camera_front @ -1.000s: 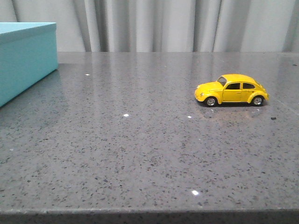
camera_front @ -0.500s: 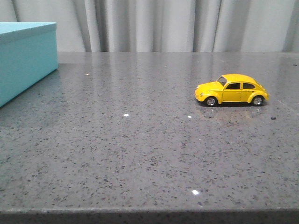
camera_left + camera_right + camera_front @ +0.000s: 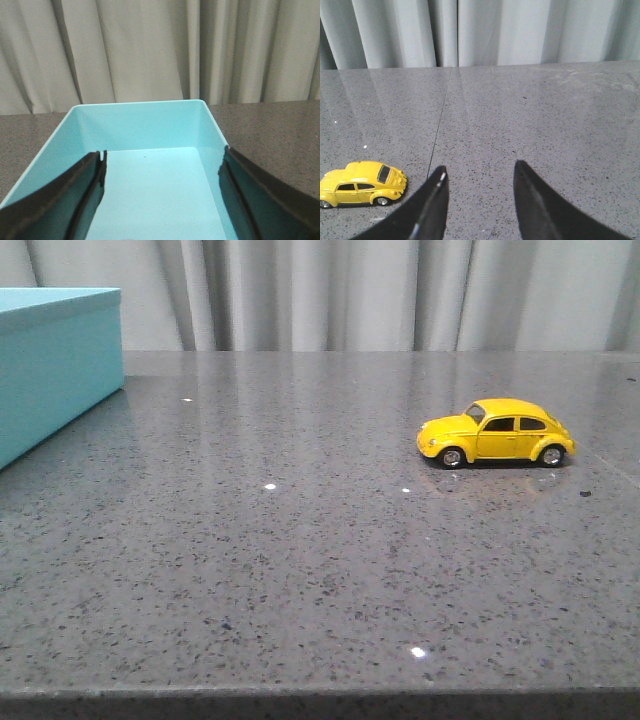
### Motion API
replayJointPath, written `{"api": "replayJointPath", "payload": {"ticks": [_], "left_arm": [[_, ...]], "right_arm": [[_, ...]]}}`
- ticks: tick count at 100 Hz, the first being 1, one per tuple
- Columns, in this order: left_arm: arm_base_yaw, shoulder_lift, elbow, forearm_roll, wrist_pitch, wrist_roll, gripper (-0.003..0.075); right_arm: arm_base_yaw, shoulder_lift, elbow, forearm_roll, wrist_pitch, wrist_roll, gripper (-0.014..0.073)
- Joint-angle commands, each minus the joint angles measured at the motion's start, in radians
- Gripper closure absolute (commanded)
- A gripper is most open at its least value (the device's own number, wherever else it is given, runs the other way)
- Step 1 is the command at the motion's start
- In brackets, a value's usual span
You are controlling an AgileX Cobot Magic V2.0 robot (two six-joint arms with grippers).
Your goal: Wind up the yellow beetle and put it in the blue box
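The yellow beetle (image 3: pixel 496 432) stands on its wheels at the right of the grey stone table, nose to the left. It also shows in the right wrist view (image 3: pixel 363 183). The blue box (image 3: pixel 52 368) stands at the far left; in the left wrist view its open, empty inside (image 3: pixel 155 165) fills the lower middle of the picture. My left gripper (image 3: pixel 162 162) is open and empty above the box's inside. My right gripper (image 3: pixel 480 172) is open and empty above bare table, with the beetle off to one side of it. Neither gripper shows in the front view.
The grey speckled table (image 3: pixel 300 540) runs to a front edge (image 3: pixel 320 695) near the camera. A seam line (image 3: pixel 440 125) crosses the tabletop near the beetle. Grey curtains (image 3: pixel 350 290) hang behind the table.
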Motion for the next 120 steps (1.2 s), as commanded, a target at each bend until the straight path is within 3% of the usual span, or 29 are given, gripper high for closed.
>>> {"api": "replayJointPath", "payload": {"ticks": [1,27,67,93,120], "left_arm": [[-0.026,0.049,-0.042,-0.009,-0.107,-0.008,0.0227],[-0.028,0.098,-0.037,-0.018,-0.131,-0.009,0.0227],[-0.028,0.104,-0.128,-0.020,0.018,-0.009,0.0227],[-0.028,0.104,-0.167,-0.020,0.075,-0.009,0.0227],[-0.028,0.104,-0.171,-0.020,0.112,-0.009,0.0227]], "right_arm": [[-0.006,0.042,-0.050,-0.003,-0.080,-0.006,0.0244],[-0.005,0.059,-0.063,-0.003,-0.105,-0.006,0.0244],[0.034,0.358,-0.383,0.023,0.269,-0.006,0.0238],[0.104,0.619,-0.595,0.069,0.474,-0.006,0.0015],[0.224,0.861,-0.795,0.118,0.599,0.023,0.0006]]}}
